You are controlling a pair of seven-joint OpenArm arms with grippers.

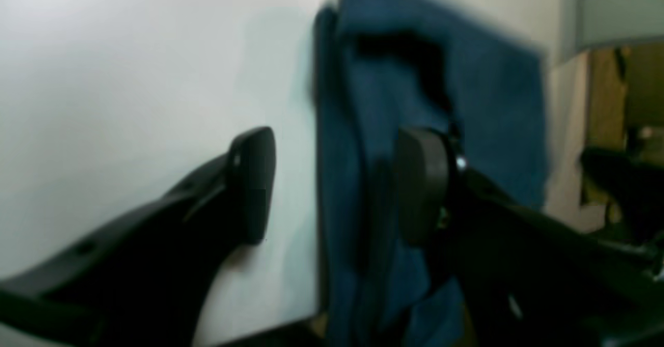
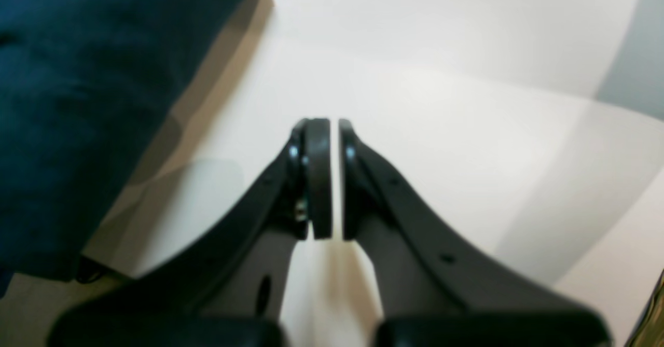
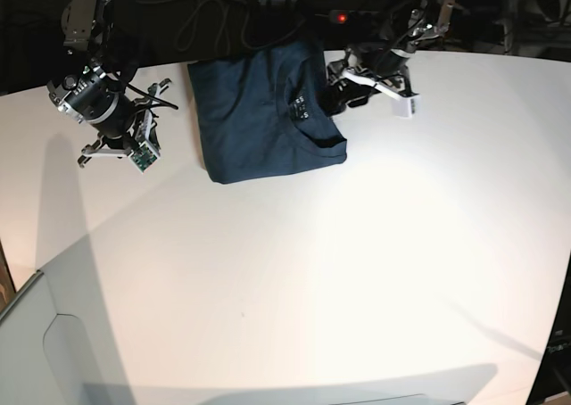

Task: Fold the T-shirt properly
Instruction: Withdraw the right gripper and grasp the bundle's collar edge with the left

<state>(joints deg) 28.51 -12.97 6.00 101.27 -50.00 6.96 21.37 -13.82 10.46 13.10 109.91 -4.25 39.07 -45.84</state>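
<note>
Where it lies flat on the white bench [image 3: 357, 271], the T-shirt [image 3: 259, 111] is one dark navy item, folded to a compact rectangle with neckline and small printed label uppermost. Two grippers: the left gripper [image 1: 332, 186] has its jaws partly open, straddling the cloth's edge and holding nothing. The right gripper [image 2: 327, 181], jaws closed and empty, sits apart beside the cloth.
</note>
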